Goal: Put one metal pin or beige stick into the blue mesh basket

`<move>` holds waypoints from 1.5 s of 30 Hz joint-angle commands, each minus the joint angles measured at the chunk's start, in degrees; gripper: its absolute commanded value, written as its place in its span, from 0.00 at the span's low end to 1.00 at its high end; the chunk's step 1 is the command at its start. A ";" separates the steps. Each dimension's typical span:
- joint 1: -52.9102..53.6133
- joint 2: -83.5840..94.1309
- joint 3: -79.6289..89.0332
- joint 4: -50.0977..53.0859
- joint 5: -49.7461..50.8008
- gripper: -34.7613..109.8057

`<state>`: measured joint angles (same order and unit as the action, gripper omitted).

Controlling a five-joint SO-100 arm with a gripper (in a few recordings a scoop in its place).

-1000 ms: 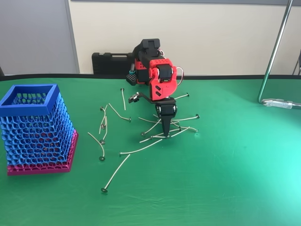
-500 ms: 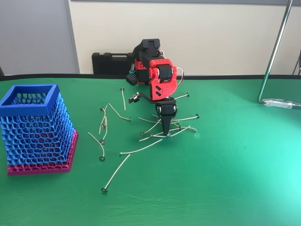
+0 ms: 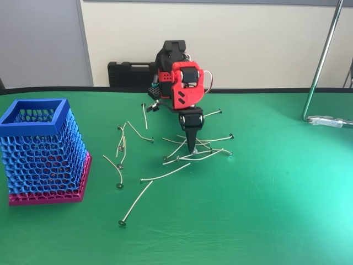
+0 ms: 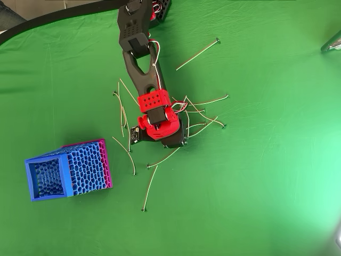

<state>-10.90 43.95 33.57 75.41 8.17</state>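
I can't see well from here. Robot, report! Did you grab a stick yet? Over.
Gripper raised above stick pile, fingers together; grab unconfirmed. Blue mesh basket looks empty. Loose sticks between pile and basket.

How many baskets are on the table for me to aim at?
1: the blue mesh basket stands at the left edge of the fixed view, well left of the gripper; nothing in view could hide another.

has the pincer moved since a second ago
Yes. In the fixed view the pincer has lifted up off the pile of sticks, judged against the black case behind.
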 commanded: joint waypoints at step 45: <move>30.94 36.74 -5.80 -22.85 -22.24 0.24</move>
<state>18.46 81.21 31.90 55.02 -12.48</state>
